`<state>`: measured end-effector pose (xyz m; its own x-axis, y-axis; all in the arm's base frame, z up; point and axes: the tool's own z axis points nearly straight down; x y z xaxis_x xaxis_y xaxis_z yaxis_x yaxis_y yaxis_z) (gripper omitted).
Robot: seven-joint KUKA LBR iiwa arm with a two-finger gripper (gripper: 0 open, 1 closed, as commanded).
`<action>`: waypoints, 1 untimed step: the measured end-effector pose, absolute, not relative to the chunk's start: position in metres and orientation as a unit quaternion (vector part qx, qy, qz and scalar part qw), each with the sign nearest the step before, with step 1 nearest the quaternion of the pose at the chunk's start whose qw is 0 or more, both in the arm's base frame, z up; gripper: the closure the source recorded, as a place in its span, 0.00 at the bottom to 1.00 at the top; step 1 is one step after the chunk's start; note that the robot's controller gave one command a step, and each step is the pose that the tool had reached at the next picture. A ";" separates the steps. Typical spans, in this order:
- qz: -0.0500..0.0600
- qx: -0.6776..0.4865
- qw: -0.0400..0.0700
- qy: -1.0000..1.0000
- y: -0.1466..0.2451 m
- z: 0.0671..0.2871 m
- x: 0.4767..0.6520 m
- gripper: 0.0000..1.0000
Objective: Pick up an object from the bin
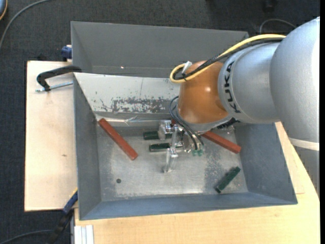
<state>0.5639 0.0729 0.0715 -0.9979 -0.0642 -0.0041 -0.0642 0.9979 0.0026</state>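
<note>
My gripper (pixel 171 155) hangs low over the middle of the bin floor, under the arm's orange cover. A small dark green block (pixel 159 147) lies right at its left side, touching or nearly touching it. A second small dark green block (pixel 151 134) lies just beyond, a little farther back and to the left. A red stick (pixel 224 142) pokes out from under the arm to the gripper's right.
A longer red stick (pixel 118 139) lies slanted at the left of the floor. Another dark green block (pixel 227 179) rests near the front right corner. The bin's sloped walls rise on all sides, and the arm covers the back right.
</note>
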 end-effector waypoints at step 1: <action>0.002 -0.032 0.007 0.999 0.073 0.075 0.567 1.00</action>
